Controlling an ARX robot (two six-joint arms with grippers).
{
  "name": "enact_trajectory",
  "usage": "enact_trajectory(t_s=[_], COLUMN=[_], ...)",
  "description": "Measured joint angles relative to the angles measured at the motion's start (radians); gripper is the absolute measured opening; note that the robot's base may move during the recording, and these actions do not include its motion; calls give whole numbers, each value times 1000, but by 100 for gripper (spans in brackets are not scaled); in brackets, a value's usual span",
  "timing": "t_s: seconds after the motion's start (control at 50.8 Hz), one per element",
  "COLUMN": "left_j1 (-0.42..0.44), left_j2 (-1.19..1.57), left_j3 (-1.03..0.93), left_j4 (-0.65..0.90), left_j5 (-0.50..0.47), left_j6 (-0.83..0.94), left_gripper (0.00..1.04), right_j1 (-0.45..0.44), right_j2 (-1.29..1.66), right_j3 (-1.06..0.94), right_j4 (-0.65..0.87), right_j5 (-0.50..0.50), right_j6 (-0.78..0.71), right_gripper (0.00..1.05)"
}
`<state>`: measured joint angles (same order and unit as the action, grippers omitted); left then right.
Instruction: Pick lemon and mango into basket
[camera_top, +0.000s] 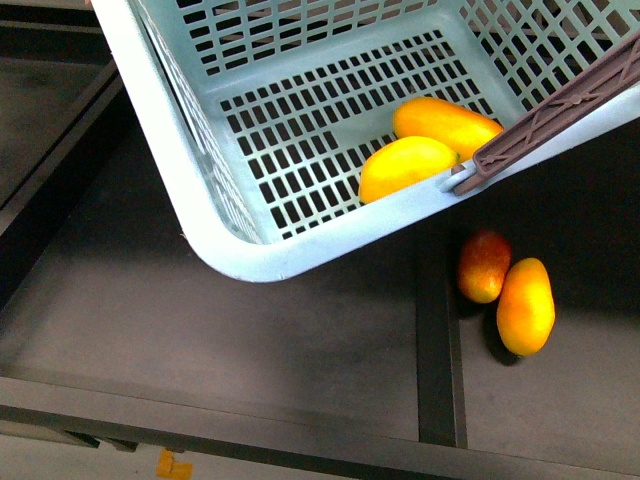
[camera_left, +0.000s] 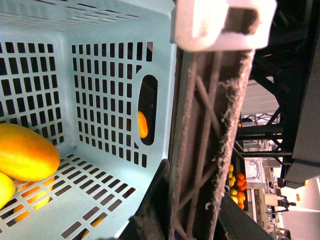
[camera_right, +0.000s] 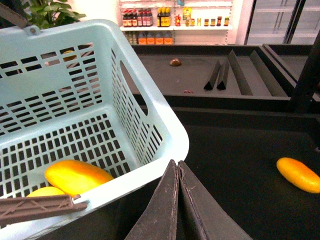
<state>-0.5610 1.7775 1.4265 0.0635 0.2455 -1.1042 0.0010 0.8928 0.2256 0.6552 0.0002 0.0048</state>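
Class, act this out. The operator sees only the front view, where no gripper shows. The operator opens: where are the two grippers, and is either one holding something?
Observer: In the left wrist view, the left gripper is closed around the brown handle of the basket.
Operator: And the right one?
Observer: The right gripper is shut and empty, close to the basket's near corner and outside it.
Operator: Is there anything beyond the shelf I see?
Observer: Yes. In the right wrist view, store shelves of bottles stand behind the dark display.
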Motion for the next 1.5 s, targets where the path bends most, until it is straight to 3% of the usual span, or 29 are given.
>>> enact_trajectory(t_s=[0.748, 1.496], left_j1=[0, 0], left_j2=[0, 0], left_j3=[0, 0], left_j4=[0, 0], left_j5=[1, 2], left_j6=[0, 0], left_gripper=[7, 7], right_j1=[0, 0], right_j2=[-386, -675], right_j3=[-206, -208], right_j4=[-165, -437], right_j5=[0, 0], right_j6=[0, -1], right_gripper=[2, 2])
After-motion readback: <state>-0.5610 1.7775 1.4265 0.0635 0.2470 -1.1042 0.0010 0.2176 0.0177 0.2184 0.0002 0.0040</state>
